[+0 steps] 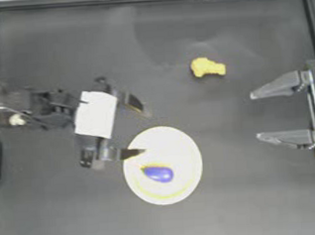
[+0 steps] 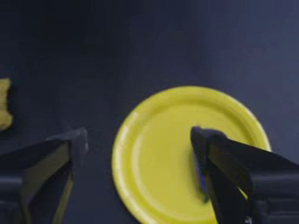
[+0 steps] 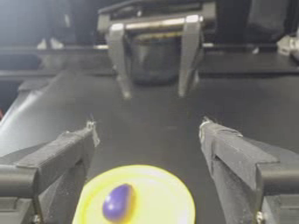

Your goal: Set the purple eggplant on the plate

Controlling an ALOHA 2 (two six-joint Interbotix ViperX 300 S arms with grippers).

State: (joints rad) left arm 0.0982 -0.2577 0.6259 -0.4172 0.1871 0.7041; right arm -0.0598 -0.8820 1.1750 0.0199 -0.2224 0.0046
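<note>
The purple eggplant (image 1: 158, 174) lies on the plate (image 1: 181, 143), toward its lower part, free of any grip. The left gripper (image 1: 135, 128) hangs spread wide and empty at the plate's upper left edge, one finger (image 1: 130, 153) over the rim and near the eggplant without touching. The right gripper (image 1: 266, 115) waits open by the right edge, well apart from the plate.
</note>
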